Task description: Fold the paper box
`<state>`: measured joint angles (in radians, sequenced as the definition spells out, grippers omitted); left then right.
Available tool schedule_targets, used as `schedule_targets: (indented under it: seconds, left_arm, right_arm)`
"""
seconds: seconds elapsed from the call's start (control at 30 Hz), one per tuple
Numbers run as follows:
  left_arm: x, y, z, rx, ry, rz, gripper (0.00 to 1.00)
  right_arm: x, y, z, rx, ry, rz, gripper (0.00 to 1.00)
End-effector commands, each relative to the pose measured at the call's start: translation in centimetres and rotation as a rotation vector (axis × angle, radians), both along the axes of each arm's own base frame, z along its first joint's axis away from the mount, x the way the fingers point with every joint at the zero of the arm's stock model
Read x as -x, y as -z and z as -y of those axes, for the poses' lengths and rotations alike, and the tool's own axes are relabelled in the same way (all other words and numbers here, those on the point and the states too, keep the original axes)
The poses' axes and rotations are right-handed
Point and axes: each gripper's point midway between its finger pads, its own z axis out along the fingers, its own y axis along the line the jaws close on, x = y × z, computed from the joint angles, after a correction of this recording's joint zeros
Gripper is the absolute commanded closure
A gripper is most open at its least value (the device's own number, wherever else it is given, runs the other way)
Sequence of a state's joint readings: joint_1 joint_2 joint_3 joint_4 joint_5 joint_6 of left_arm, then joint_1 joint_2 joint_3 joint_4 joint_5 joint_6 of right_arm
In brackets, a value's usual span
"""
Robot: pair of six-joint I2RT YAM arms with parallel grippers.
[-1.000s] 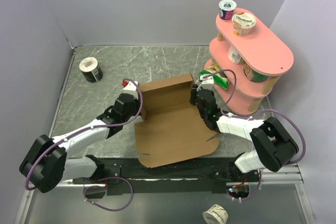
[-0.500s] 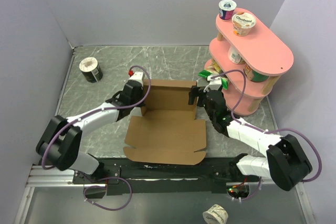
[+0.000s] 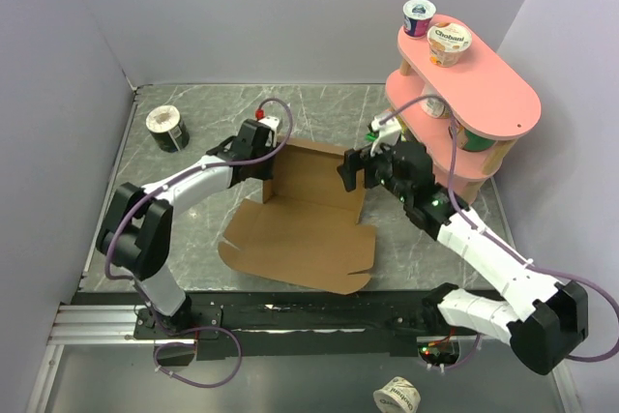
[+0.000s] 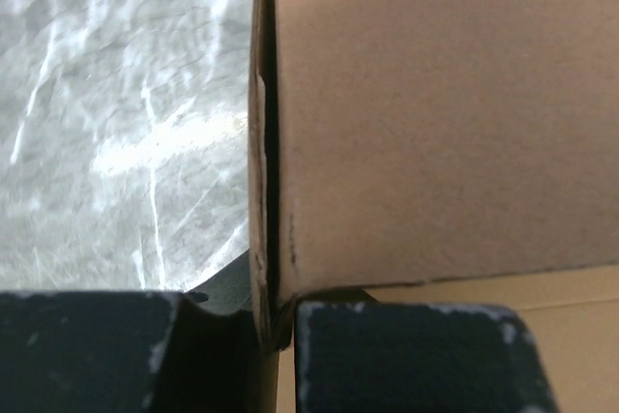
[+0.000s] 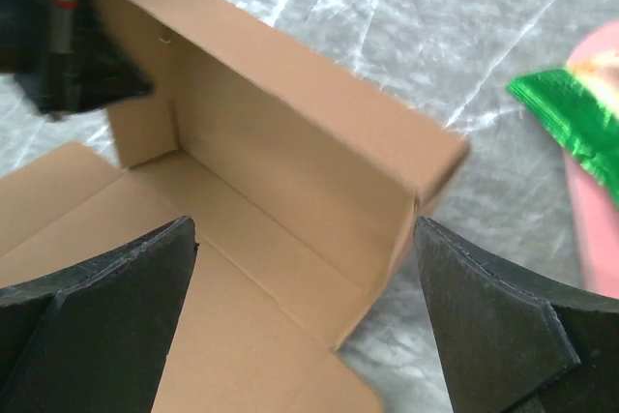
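We reach our left arm far forward, its hand (image 3: 263, 163) clenched on the upright left wall of the paper box (image 3: 305, 234). Our right arm stretches forward too, its hand (image 3: 356, 173) released, fingers spread wide beside the right rear corner. The box lies mid-surface (image 3: 319, 108).

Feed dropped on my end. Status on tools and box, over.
Left tool shut on box, left wall edge. Right tool open at right end, holding nothing. Back wall upright, front panel flat. Pink shelf close on the right side.
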<state>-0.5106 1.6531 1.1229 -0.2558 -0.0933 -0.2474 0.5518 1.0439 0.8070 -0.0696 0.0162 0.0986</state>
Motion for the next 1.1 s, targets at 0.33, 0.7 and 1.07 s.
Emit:
schedule_targets:
  seconds: [0.33,0.7,1.07]
  left_arm:
    - [2.1,4.2,2.4,-0.092,0.33,-0.256,0.92]
    - [1.6,4.2,2.2,-0.129,0.34,-0.244,0.84]
    - [-0.2,-0.6,3.1,-0.066,0.329,-0.075,0.51]
  right_arm:
    - [-4.2,0.1,-5.4,0.134,-0.448,-0.083,0.09]
    - [-8.0,4.3,-5.2,0.229,-0.391,-0.095,0.19]
    - [-9.3,7.6,-3.7,0.247,-0.276,-0.116,0.58]
